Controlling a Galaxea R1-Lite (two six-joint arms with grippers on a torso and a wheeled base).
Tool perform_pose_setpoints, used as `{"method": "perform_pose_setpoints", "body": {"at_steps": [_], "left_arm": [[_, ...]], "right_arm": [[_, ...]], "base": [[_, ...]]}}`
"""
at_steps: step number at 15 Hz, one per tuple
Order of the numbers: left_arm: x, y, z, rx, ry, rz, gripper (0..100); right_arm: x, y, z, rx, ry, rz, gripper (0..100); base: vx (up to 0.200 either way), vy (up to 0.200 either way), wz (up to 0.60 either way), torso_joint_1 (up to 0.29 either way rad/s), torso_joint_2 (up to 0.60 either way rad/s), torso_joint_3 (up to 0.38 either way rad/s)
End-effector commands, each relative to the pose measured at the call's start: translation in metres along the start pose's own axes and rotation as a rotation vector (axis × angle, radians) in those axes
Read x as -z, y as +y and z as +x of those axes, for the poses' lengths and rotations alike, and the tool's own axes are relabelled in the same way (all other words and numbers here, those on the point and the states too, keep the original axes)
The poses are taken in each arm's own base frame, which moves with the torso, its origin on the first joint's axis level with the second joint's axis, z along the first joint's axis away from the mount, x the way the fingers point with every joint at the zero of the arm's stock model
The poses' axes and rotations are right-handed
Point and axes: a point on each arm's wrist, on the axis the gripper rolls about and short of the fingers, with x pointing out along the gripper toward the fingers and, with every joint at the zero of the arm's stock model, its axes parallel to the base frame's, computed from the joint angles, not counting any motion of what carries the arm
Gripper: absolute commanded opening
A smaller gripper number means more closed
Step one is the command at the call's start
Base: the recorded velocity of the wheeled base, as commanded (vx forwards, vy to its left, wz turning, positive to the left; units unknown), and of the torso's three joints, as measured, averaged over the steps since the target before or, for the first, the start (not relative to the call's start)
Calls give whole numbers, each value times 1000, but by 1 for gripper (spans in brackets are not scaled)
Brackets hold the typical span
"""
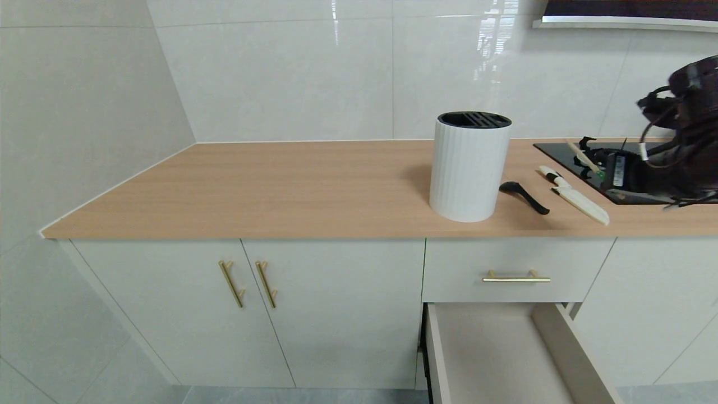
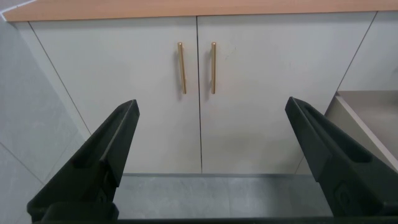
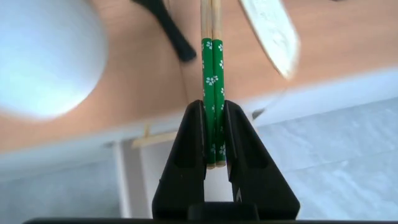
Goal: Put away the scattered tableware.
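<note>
Progress: early | your right end effector [image 3: 212, 134] clamps the chopsticks [image 3: 211, 81] above the desk [image 1: 280, 185] | knife [image 1: 578, 197] and black spoon [image 1: 524, 196] lie beside the holder [image 1: 468, 168], unstored | left end effector [image 2: 211, 155] gapes wide, empty, facing cupboard doors [image 2: 124, 74]

Bright, soft, even indoor light. Glossy wall tiles [image 1: 336, 67] carry vertical glare streak near top and window reflection upper right. White holder [image 1: 470, 168] throws faint shadow leftward on countertop [image 1: 252, 185]; thin shadow under knife [image 1: 578, 196]. Head view bends straight lines toward edges: cabinet doors [image 1: 252, 314] splay outward. Right wrist view: chopsticks [image 3: 211, 81] crisp, holder and knife behind smeared, out of focus. Left wrist view: flat light on cabinet doors.
</note>
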Motion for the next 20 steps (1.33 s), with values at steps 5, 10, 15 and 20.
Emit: {"method": "perform_pose_setpoints", "body": {"at_steps": [5, 10, 15, 20], "left_arm": [[0, 0, 0, 0, 3, -1, 100], [0, 0, 0, 0, 3, -1, 100], [0, 0, 0, 0, 1, -1, 100], [0, 0, 0, 0, 1, -1, 100]], "right_arm": [[76, -40, -136, -201, 169, -23, 0], [116, -40, -121, -190, 361, -86, 0], [127, -25, -83, -221, 417, -103, 0], [154, -11, -70, -289, 415, -175, 0]], "base": [[0, 0, 0, 0, 0, 0], [0, 0, 0, 0, 0, 0], [0, 0, 0, 0, 0, 0], [0, 0, 0, -40, 96, 57]]}}
